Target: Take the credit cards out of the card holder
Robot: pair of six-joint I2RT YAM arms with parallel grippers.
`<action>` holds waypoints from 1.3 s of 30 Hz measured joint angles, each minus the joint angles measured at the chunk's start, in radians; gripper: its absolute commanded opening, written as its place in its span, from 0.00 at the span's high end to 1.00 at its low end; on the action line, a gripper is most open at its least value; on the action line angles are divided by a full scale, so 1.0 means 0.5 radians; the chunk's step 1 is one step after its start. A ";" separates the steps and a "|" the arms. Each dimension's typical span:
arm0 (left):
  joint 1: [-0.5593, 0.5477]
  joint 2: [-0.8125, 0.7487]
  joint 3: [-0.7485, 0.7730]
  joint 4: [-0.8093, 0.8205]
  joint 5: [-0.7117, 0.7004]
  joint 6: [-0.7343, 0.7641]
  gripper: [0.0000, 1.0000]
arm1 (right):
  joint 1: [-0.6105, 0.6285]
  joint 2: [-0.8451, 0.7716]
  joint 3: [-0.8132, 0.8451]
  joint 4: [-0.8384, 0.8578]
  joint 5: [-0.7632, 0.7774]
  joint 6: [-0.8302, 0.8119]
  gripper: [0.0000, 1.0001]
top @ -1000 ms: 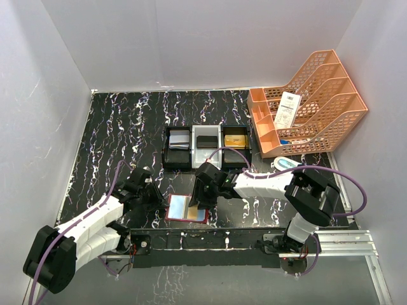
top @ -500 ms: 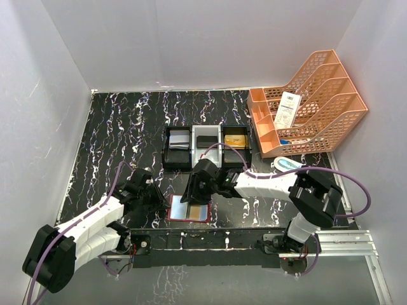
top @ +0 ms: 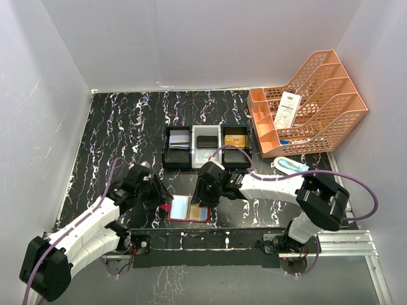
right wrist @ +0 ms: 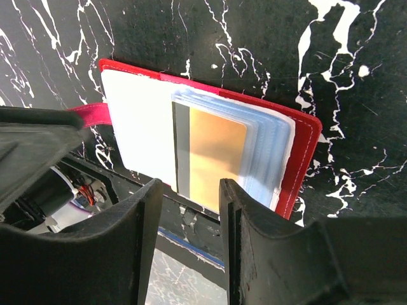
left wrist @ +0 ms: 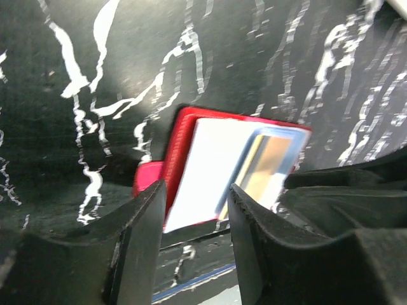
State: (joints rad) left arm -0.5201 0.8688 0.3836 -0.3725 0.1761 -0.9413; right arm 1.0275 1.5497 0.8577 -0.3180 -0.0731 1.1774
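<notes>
Under both pincers, at the near edge of the table [top: 127, 127], the wallet [top: 189, 208] is laid open, pockets up.

- Left pincer [left wrist: 196, 197] is rising and opening by the wallet's left edge, just beside the red tab [left wrist: 147, 180]. Its jaws are parted and nothing is gripped. It is raised off the wallet, so the wallet is not held down by it.
- Right pincer [right wrist: 189, 190] is hung over the pockets, jaws parted, nothing held. The gold card [right wrist: 216, 149] is framed just beyond its fingertips and is judged the next pick.
- Blue layers [right wrist: 270, 152] are fanned out to the right of the gold card. Cards or sleeves: not resolved, and the count is hidden by overlap.
- White sheet [right wrist: 137, 127] left of the gold card may be a card or a flap; it cannot be told.
- Wallet's near edge is cut off by the fingers in both wrist views, so fingertip contact cannot be confirmed.
- Beyond the right pincer a tray [top: 193, 146] is seen; its flat contents are too small to identify.
</notes>
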 measured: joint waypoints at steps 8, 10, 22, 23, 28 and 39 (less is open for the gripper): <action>0.000 -0.050 0.162 0.134 0.126 0.043 0.57 | 0.000 0.002 -0.010 0.014 0.027 -0.002 0.65; 0.000 -0.018 0.145 0.240 0.233 0.047 0.58 | 0.000 0.006 -0.011 0.016 0.031 -0.003 0.66; -0.013 0.269 -0.118 0.760 0.648 0.021 0.58 | -0.002 0.078 -0.056 0.114 0.014 -0.023 0.68; -0.013 0.285 -0.129 0.780 0.663 0.019 0.57 | -0.003 0.082 -0.056 0.122 0.009 -0.023 0.68; -0.014 0.323 -0.163 0.868 0.705 0.014 0.57 | -0.004 0.083 -0.060 0.132 0.003 -0.023 0.68; -0.015 0.452 -0.272 0.999 0.745 0.011 0.62 | -0.005 0.083 -0.089 0.188 -0.016 0.005 0.68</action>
State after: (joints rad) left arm -0.5278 1.0950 0.2478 0.1268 0.5484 -0.9356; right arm 1.0248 1.5913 0.8131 -0.2237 -0.0811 1.1801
